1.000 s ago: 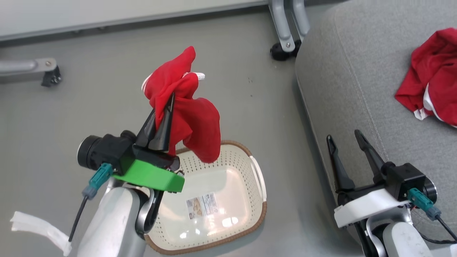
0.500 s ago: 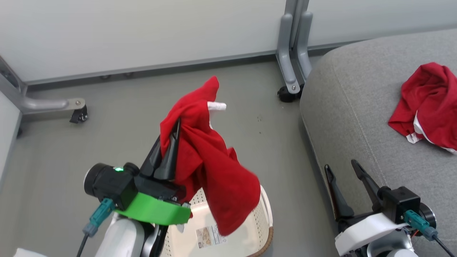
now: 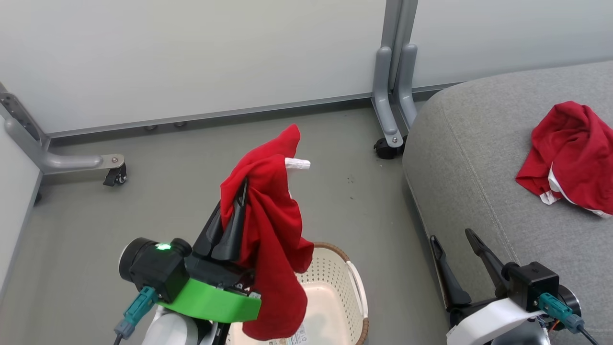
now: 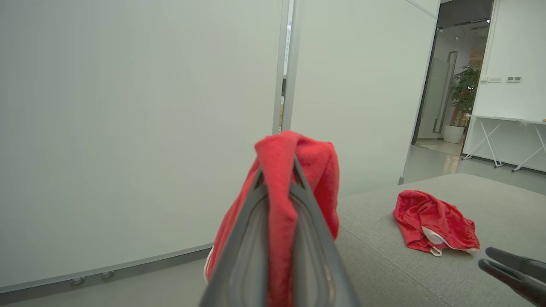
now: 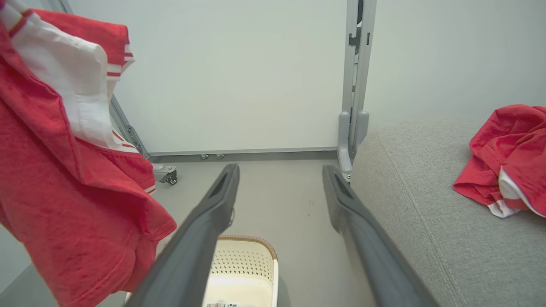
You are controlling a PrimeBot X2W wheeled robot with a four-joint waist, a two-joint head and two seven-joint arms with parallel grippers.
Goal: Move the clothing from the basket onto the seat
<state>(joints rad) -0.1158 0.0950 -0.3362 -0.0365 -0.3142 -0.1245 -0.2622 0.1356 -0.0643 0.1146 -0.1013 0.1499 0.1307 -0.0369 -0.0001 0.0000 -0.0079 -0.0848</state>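
Note:
My left gripper (image 3: 241, 191) is shut on a red garment with white trim (image 3: 273, 239), held high above the cream basket (image 3: 342, 280) on the floor. In the left wrist view the cloth (image 4: 294, 187) is draped over my closed fingertips (image 4: 279, 168). The same garment (image 5: 64, 162) hangs at the left of the right wrist view. A second red garment (image 3: 572, 155) lies crumpled on the grey seat (image 3: 469, 158); it also shows in both wrist views (image 4: 433, 221) (image 5: 505, 157). My right gripper (image 3: 452, 237) stands open and empty beside the seat's front edge, its fingers (image 5: 213, 213) spread over the floor.
A grey metal leg with a caster (image 3: 390, 120) stands against the white wall panel beside the seat's corner. Another metal foot with a caster (image 3: 110, 165) lies at the left. Bare grey floor (image 3: 167, 191) stretches between them.
The whole view has shifted as the camera rose, bringing the wall into sight. The held garment now hangs straighter from my left gripper. The right gripper stays open.

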